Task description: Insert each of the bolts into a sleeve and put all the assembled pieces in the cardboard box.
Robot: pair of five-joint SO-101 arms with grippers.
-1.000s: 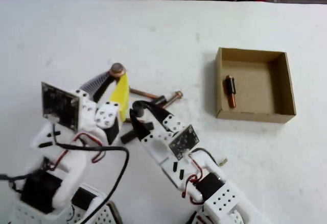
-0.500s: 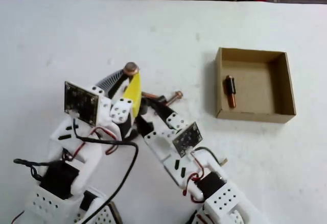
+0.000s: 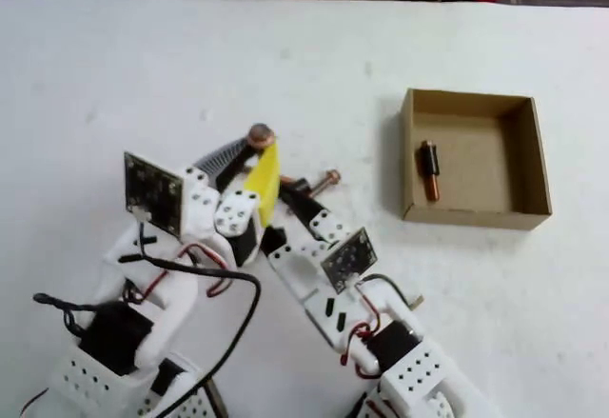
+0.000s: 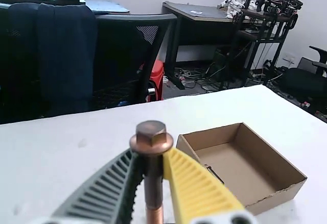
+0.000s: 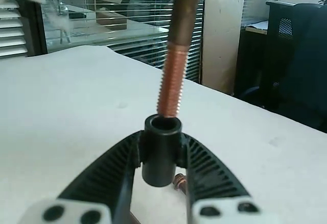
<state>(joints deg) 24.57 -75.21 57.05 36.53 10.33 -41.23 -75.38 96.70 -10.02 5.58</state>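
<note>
Both of my end effectors were clamped on parts. My left end effector (image 4: 152, 157) pinched a bolt (image 4: 151, 138) just under its hex head, between a grey finger and a yellow one, with the shank hanging down. My right end effector (image 5: 161, 157) gripped a black sleeve (image 5: 161, 152) upright between its two black fingers, open mouth facing up. The bolt's threaded tip sat right at that mouth; I could not tell whether it had entered.

In the high view the two end effectors met near the middle of the white worktop (image 3: 381, 47). A second bolt (image 3: 322, 180) lay on the worktop just beyond them, its head towards the box (image 3: 476, 216). The box stood well apart on the right-arm side, open at the top. One assembled piece (image 3: 430, 171) lay inside it, near the wall closest to the arms.
</note>
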